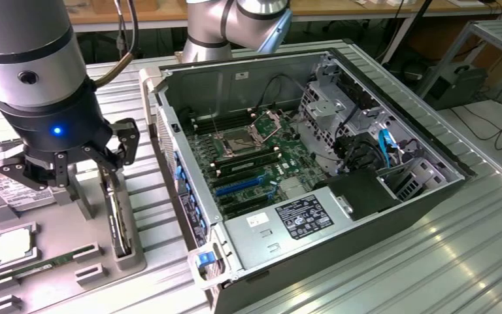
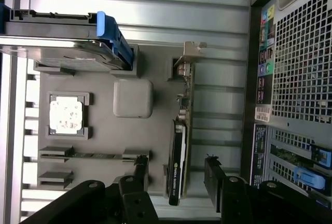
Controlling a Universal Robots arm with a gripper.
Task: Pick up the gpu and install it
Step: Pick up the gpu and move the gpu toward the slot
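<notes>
open gaps flank the gpu; the case stands near.

**rigwatcher:** What colours are we looking at here?

**benchrat:** The gpu is black with greenish lettering and a silver end bracket. The tray is plain grey. The tool is matte black, and the arm is silver-grey with a blue light glowing.

**rigwatcher:** And the PC?

**benchrat:** Black case with a dotted mesh pattern, green motherboard, blue slot latches and a blue cable. The worktop is ribbed silver.
</notes>
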